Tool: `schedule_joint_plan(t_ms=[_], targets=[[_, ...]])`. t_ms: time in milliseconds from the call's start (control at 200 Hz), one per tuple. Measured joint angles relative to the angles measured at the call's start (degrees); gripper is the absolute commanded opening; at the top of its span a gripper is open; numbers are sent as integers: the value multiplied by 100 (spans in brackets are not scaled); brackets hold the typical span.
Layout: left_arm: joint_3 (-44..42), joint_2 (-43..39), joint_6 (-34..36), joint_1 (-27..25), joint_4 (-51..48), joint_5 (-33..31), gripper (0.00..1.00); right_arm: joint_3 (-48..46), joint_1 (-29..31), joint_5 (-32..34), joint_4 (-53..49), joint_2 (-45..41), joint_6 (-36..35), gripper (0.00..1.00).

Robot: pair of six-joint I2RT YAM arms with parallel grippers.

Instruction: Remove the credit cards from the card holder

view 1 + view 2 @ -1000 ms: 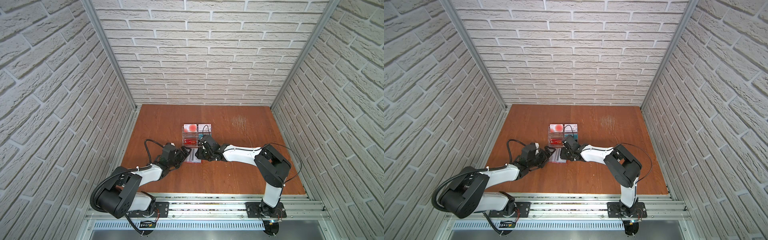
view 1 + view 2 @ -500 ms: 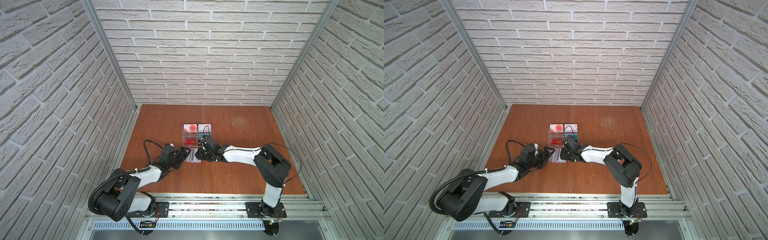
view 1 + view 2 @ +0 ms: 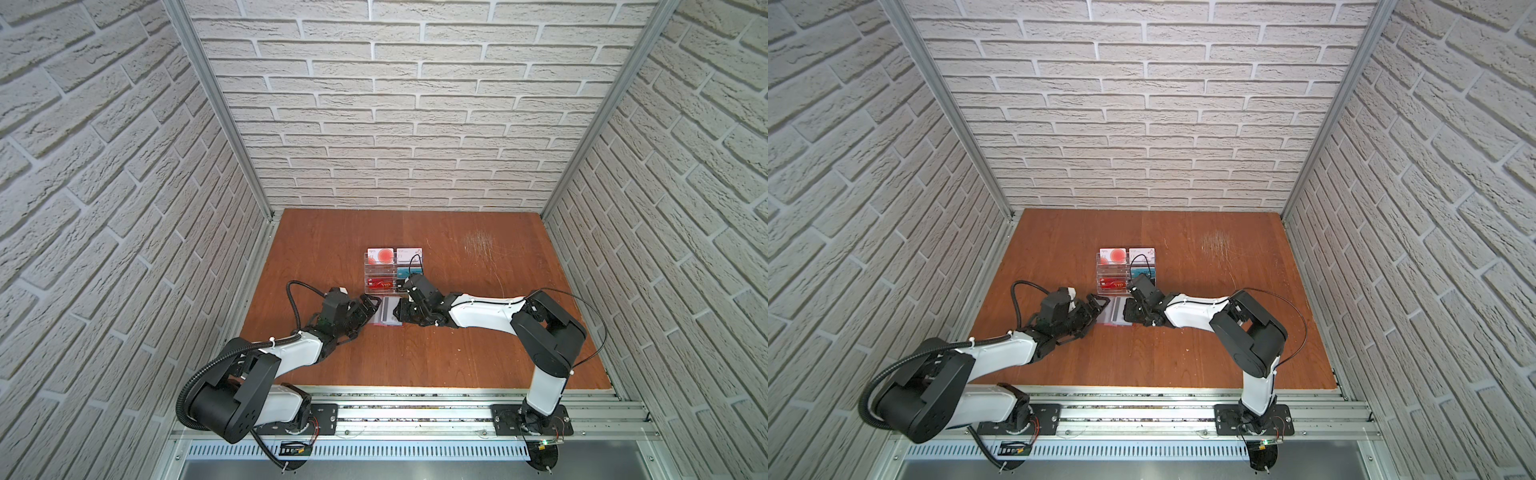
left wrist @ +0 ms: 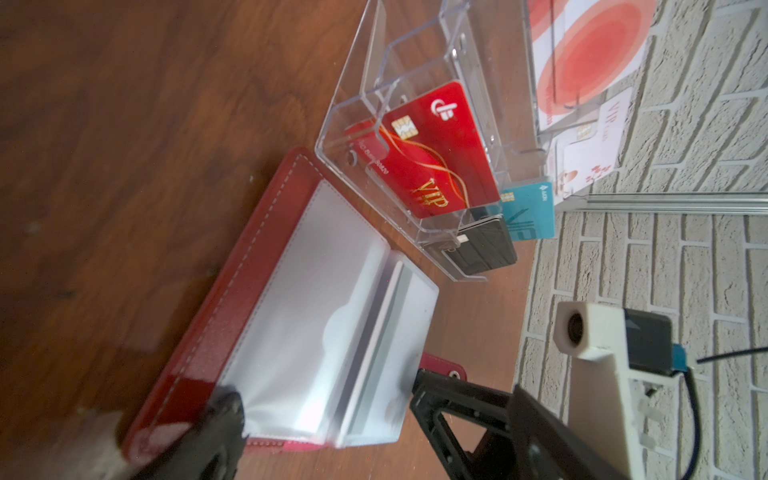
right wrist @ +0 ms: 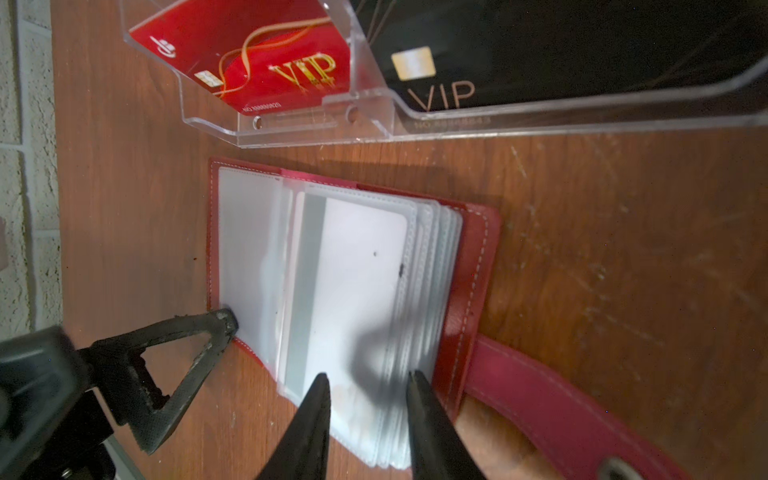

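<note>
Red card holder (image 3: 387, 312) lying open and flat on the table (image 3: 457, 361), just in front of a clear acrylic rack (image 3: 376, 272), about midway between the two arms in both top views. Inside, a stack of clear sleeves (image 5: 434, 249) fanned toward the side with the snap tab (image 5: 540, 399), that tab stretched out flat on the wood. In the topmost sleeve, a pale card with a grey stripe (image 5: 361, 266), lying inside its pocket, lower end blurred behind the right arm's fingers. Left gripper (image 3: 371, 309) at the holder's left edge, jaws spread wide with nothing between them, one fingertip (image 5: 226, 322) set against the corner of the cover farthest from the tab, as seen in the right wrist view. Right gripper (image 5: 368, 376) at the opposite side, jaws parted only narrowly, both tips over the edge of the sleeve stack nearest that arm. No card or sleeve visibly pinched between them; contact with the plastic impossible to judge. In the rack's front tier, a red VIP card (image 5: 270, 58) beside a black VIP card (image 5: 540, 54). Higher up, a teal card (image 4: 536, 208) and, at the very back, a card with red circles (image 4: 590, 54), both standing in their slots.
</note>
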Motion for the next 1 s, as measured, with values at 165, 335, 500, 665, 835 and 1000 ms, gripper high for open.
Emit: schedule_joint_plan(t_ms=[165,335,500,665,835,1000], targets=[[0,0,0,2,4,0,98,13,2,2,-48,0,0,33],[-11,0,0,0,20,0,98,79,46,103,-188,0,-11,33],[-28,-15,-4,2,31,0,98,83,131,227,-310,-55,-94,33],[-59,-24,-50,0,76,-9,98,223,186,240,-382,-68,-140,33],[-85,-57,-98,0,76,-20,98,369,212,243,-417,-50,-142,34],[-96,-59,-107,0,96,-20,98,426,216,254,-428,-7,-140,34]])
